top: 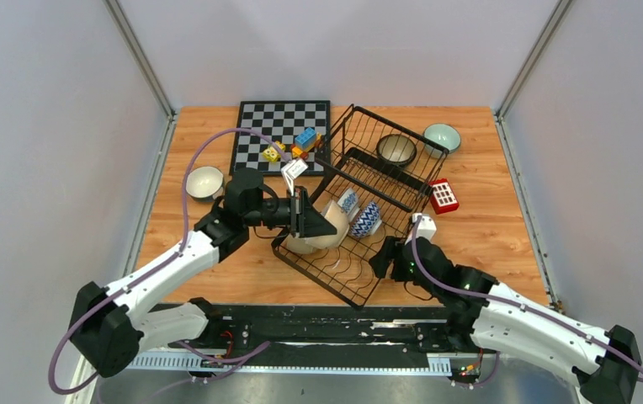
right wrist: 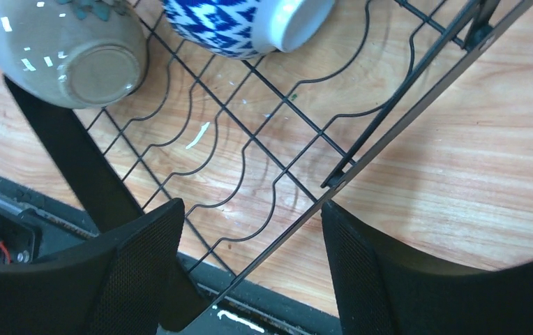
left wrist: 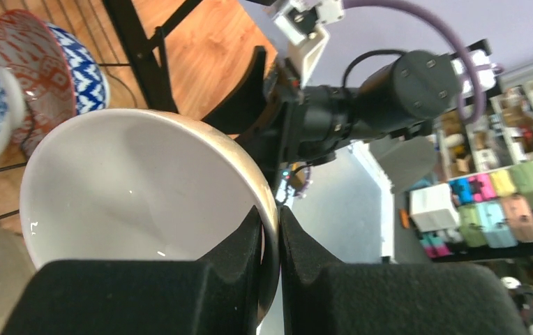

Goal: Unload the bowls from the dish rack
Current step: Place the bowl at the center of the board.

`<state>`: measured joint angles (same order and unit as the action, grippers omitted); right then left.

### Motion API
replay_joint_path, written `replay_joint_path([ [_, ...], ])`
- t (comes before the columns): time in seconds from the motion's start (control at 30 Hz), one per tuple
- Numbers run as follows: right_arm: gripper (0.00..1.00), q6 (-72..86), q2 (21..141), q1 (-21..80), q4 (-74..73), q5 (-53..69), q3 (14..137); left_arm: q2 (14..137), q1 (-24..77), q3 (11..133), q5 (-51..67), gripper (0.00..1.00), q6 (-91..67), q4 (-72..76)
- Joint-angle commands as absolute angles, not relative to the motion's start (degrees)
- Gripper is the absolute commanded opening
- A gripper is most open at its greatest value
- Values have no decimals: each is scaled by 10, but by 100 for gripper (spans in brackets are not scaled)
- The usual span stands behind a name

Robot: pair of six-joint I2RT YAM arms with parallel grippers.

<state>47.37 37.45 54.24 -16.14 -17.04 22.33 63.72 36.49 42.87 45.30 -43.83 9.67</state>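
Pinching the rim of the beige bowl (left wrist: 131, 195) above the dish rack (right wrist: 389, 123), the left gripper (left wrist: 271, 218) may slip on glaze; the right gripper (right wrist: 250, 209), spread astride the five-o'clock wire, could snag it.

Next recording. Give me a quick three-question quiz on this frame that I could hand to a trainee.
1. True or false: the left fingers pinch the rim of a bowl.
2. The right fingers are: A) shut on a bowl, B) open astride the dish rack's edge, C) out of view.
3. What lies on the chessboard?
Key: 1 true; 2 B; 3 toy blocks.
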Motion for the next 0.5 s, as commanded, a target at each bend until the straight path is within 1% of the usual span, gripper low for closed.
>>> replay_joint_path([
  [0.0,76,417,349,534,-256,-148,281,583,368,492,415,0,-308,-63],
  [0.13,77,353,322,534,-306,-103,334,550,368,519,377,0,-249,-155],
  [0.3,77,287,292,534,-299,-20,392,517,369,557,315,0,-178,-264],
  [0.4,79,263,310,534,-298,14,445,494,368,580,275,0,-127,-318],
  [0.47,79,244,348,534,-301,41,488,471,368,587,259,0,-98,-334],
])
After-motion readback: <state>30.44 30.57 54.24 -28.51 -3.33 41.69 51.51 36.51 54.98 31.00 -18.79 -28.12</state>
